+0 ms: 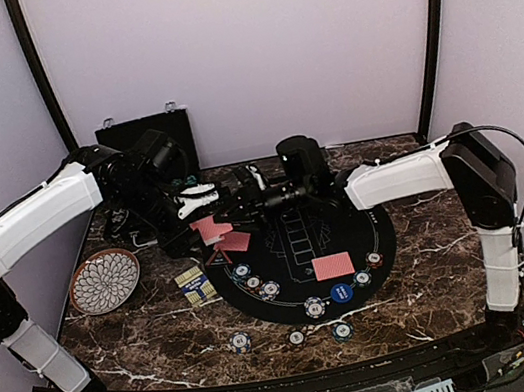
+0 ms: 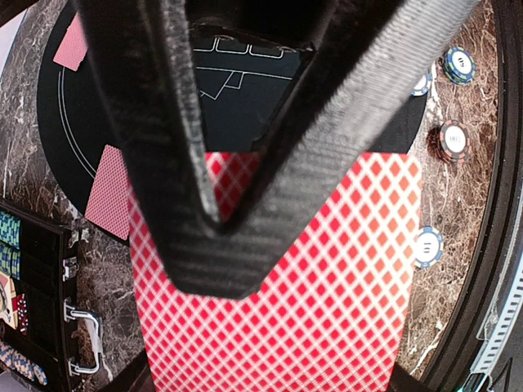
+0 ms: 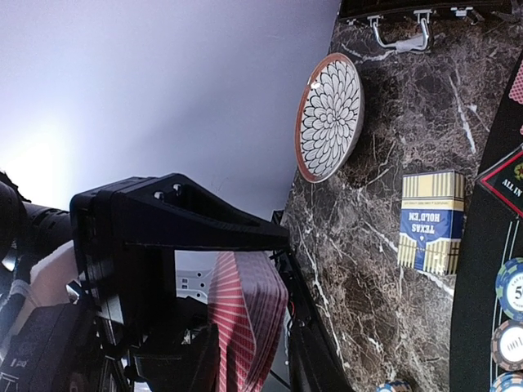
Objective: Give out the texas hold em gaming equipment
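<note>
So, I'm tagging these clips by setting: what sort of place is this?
Likely a robot test booth staged as a poker table: plain walls close in a marble-patterned tabletop, with a round black poker mat, chips and red-backed cards on it.

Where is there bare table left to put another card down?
Bare marble lies right of the round mat, and also on the near side of the plate. The mat's near rim is crowded with chips and cards.

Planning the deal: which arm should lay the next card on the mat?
Right, likely: the right gripper is taking a card from the deck, while the left gripper holds the deck.
</note>
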{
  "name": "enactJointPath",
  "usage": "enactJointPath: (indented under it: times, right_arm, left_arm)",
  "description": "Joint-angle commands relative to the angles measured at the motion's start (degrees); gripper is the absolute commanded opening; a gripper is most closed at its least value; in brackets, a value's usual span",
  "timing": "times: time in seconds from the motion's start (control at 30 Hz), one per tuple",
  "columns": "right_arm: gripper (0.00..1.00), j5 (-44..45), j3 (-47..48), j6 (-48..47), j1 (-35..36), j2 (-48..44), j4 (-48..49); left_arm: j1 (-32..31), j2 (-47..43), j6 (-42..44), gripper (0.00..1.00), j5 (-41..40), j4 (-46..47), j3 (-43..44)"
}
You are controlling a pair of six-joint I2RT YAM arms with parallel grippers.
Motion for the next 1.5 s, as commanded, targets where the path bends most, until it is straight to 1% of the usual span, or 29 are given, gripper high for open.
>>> enactJointPath:
  times: [0.0,0.6,0.9,1.17,1.47]
  right_arm:
    - [0.26,-1.4,-0.8,0.7,-0.2,-2.4,2.8]
    - [0.1,-1.8,-2.9,-1.0,-0.4,-6.2,-1.3]
    - [0.0,-2.2,-4.0,-0.6,-0.8,-7.5,-1.9]
    - [0.0,-3.1,-8.3,0.8,-2.6,-10.3,-0.5]
    - [0.0,-4.0,-18.4,0.4,-5.7,-17.4,-1.8]
  left_arm:
    - [0.1,-1.6,0.6,0.02,0.3,0.0,0.6]
    - [0.0,-1.6,0.6,0.02,-0.2,-0.1,0.5]
    - [0.1,-1.8,0.7,0.02,-0.7,-0.1,0.2]
    - [0.1,-2.1,0.7,0.02,-1.0,-0.2,-0.1]
    - [0.1,-2.4,0.8,0.01,-1.0,0.0,-0.8]
